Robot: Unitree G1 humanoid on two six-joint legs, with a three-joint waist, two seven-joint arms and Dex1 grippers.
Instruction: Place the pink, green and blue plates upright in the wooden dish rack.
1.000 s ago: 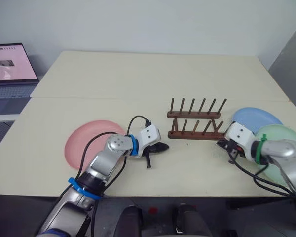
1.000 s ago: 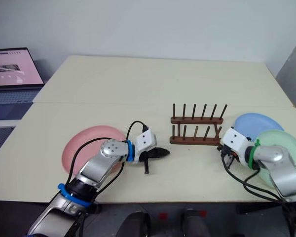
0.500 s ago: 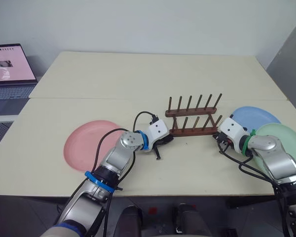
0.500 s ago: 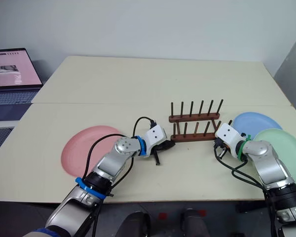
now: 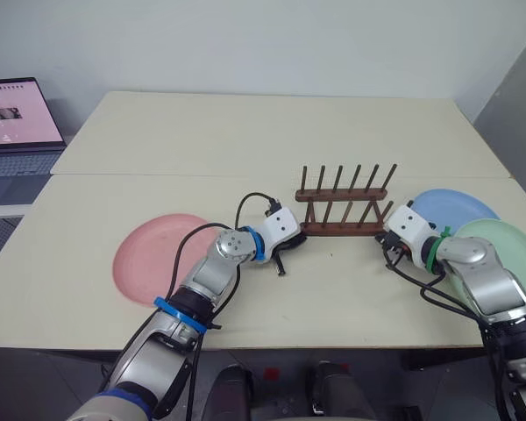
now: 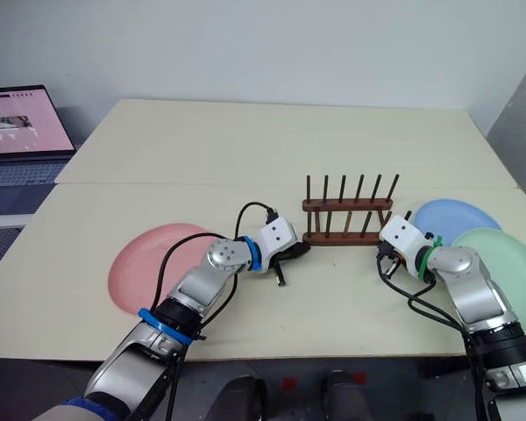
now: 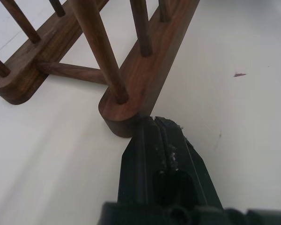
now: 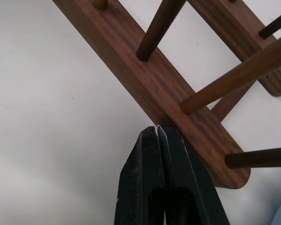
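Now that both arms have advanced, you have the left gripper (image 7: pixel 160 123) and right gripper (image 8: pixel 158 130), each pressed together and empty, bracing the wooden dish rack (image 5: pixel 344 213) ends; the rack has shifted and no plate is loaded.

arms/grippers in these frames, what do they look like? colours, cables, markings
Both arms are silver-grey metal with white wrist housings and loose black cables. The left gripper and right gripper each have two black fingers. Left arm wears blue bands; right arm wears a green band.

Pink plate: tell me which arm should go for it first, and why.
Left. The pink plate lies flat on the robot's left, beside the left arm. The left gripper, shut, sits at the wooden dish rack end; the right gripper is at the rack's right end.
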